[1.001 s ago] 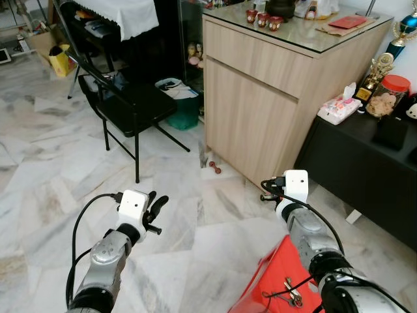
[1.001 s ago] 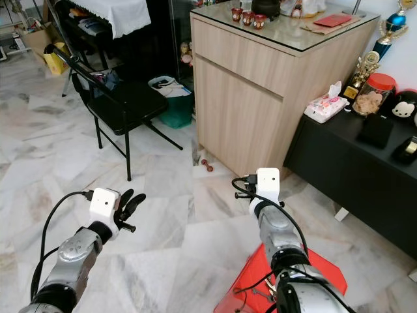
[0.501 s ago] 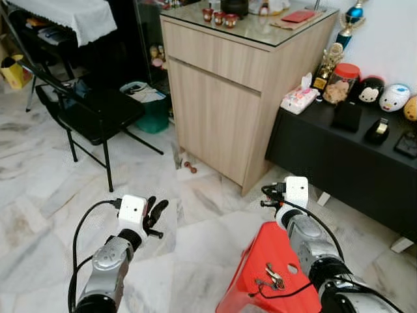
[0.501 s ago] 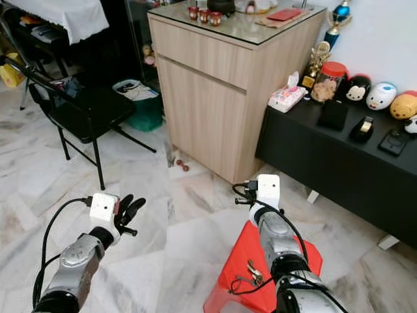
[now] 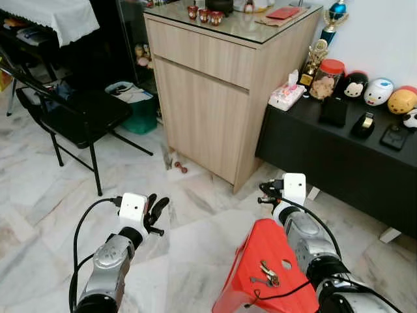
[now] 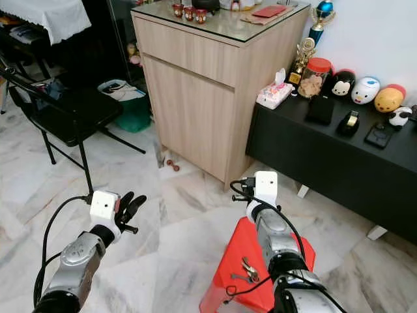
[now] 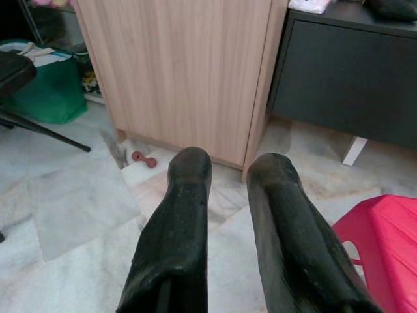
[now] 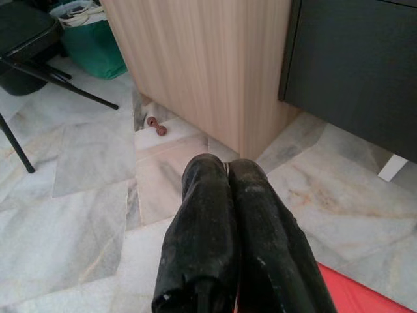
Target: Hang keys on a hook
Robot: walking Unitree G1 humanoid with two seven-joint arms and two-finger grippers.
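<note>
Keys (image 5: 268, 273): laid on the top of the red stool (image 5: 260, 248), beside the right arm, touched by neither hand; a black cord is seen trailing from the arm across the stool.
Stool: stood on the marble floor (image 5: 195, 235), low in the head views, in front of the cabinet (image 5: 215, 98).
Left hand (image 5: 156, 212): held out over the floor to the left of the stool; fingers (image 7: 182, 215) kept apart by a narrow gap, nothing between them.
Right hand (image 8: 225, 171): held out above the far edge of the stool, pointed toward the cabinet corner; fingers pressed together, nothing gripped.
Cabinet: light wood, glass-topped, small cups carried on top.
Desk (image 5: 352, 156): low and black, to the right of the cabinet; a tissue pack, a jar, a trophy and small figures carried on it.
Chair (image 5: 78, 111): black, folding, well to the left.
Dumbbell (image 7: 142, 158): small, red, on the floor at the foot of the cabinet.
</note>
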